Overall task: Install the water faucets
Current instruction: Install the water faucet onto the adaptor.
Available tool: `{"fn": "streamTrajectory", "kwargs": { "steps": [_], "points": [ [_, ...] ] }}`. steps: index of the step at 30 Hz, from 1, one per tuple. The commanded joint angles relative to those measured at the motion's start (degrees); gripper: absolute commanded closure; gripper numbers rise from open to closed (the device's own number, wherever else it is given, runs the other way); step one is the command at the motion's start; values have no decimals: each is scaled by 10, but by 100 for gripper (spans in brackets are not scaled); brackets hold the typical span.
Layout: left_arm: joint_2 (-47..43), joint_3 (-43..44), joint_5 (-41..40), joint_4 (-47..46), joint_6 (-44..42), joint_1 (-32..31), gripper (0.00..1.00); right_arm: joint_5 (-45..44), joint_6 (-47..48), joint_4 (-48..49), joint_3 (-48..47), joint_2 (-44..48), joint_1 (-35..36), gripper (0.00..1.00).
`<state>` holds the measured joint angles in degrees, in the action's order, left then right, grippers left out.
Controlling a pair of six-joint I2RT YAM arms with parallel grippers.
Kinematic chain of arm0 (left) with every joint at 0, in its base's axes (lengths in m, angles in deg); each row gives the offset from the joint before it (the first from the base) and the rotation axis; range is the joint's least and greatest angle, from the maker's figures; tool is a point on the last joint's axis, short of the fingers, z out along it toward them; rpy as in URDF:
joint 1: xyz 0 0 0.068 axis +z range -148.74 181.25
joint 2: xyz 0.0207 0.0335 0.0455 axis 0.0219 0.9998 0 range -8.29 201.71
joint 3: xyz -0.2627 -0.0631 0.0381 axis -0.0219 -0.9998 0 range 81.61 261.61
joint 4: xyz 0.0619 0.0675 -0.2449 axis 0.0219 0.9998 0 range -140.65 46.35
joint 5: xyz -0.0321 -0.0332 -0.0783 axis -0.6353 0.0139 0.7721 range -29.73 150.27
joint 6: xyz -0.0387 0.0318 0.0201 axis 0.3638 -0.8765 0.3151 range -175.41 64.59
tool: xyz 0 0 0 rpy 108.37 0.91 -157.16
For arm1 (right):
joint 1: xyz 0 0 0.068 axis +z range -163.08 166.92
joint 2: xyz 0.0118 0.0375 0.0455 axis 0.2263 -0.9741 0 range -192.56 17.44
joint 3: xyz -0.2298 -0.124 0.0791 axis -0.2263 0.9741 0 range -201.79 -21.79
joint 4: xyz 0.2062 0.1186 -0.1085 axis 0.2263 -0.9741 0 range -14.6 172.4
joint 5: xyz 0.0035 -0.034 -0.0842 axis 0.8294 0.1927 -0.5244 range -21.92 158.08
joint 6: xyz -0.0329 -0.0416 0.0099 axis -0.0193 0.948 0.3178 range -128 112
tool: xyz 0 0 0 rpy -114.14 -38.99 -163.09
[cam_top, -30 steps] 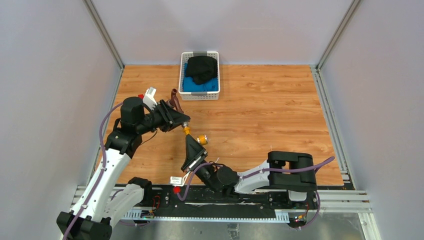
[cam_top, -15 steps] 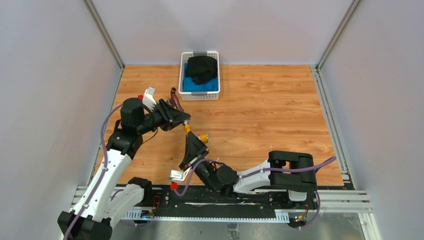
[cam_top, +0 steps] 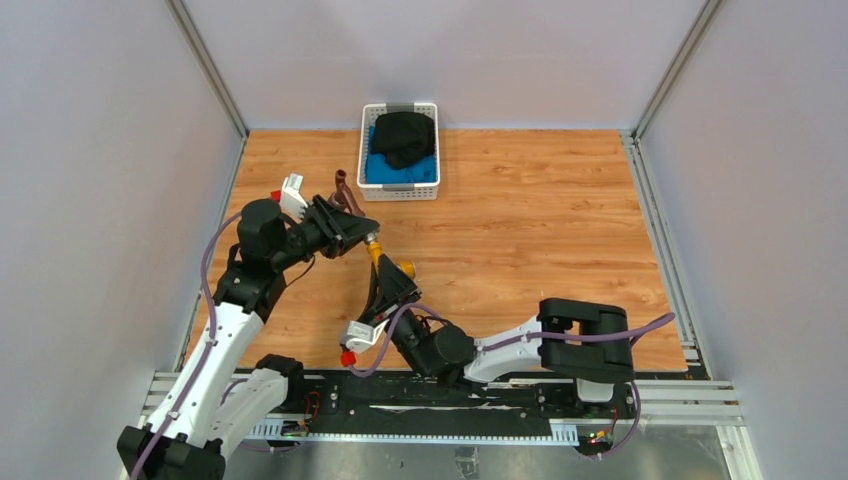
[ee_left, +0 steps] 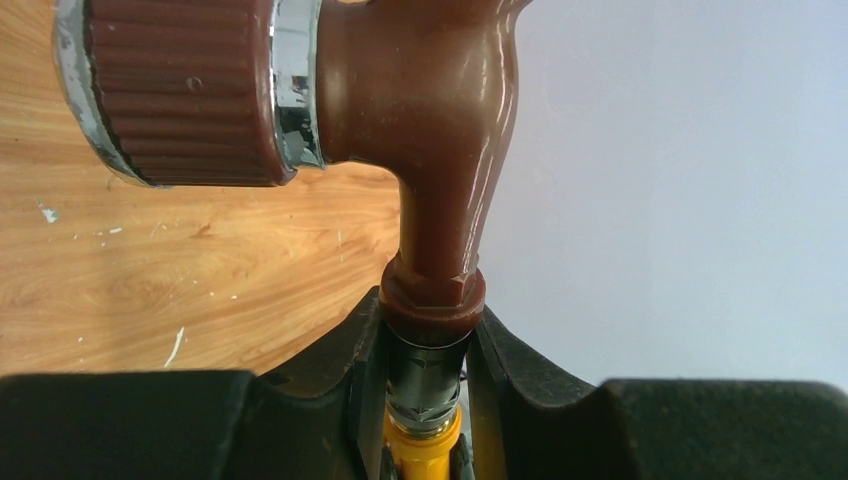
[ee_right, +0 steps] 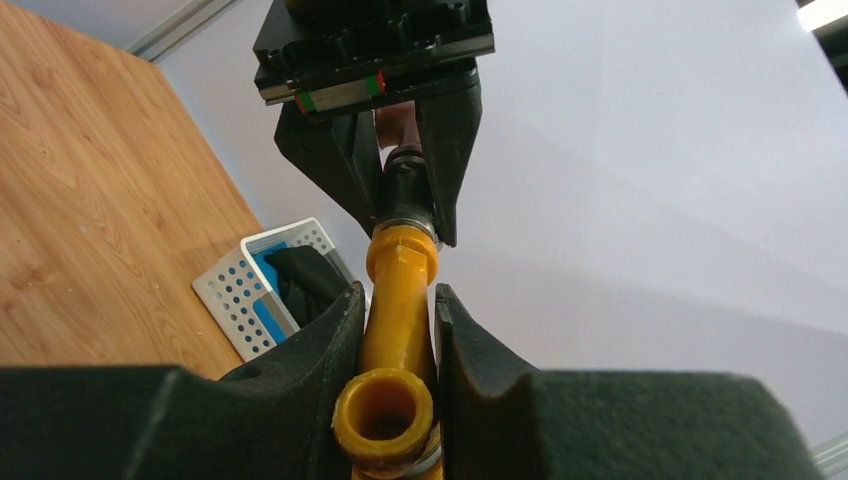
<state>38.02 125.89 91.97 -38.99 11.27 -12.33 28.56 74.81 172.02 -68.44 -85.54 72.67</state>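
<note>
Top view: both arms met over the wood table, at approx 9 o'clock from its centre. L gripper pointed to about 3 o'clock, R gripper pointed to 12. The two faucets sat end to end in one line between them, off the table.

L wrist view: L fingers were closed tight on a dark metal neck just under the hex collar of the brown faucet. Its ribbed knob with silvery rings stuck out to 9 o'clock at top of frame, and yellow showed below the neck.

R wrist view: R fingers were clamped on the stem of the yellow faucet. Its open round end faced the cam at 6 o'clock, and its hex end at 12 butted up to that dark neck.

White basket w/ black cloth over blue cloth sat at the far edge, approx 11 o'clock, well apart from the grippers.
</note>
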Motion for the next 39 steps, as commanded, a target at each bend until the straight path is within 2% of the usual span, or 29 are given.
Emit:
{"fn": "streamTrajectory", "kwargs": {
  "steps": [1,15,27,39],
  "points": [
    [-22,8,94,-74,60,-10,100,6,-114,20,-4,8,-22,100],
    [-74,-23,51,-133,133,-10,100,13,-271,20,-19,31,-38,100],
    [-81,-29,41,-171,169,-10,100,-8,-410,19,-24,47,-52,100],
    [-102,-53,23,-185,174,-10,100,1,-441,19,-21,56,-52,100]
  ]
}}
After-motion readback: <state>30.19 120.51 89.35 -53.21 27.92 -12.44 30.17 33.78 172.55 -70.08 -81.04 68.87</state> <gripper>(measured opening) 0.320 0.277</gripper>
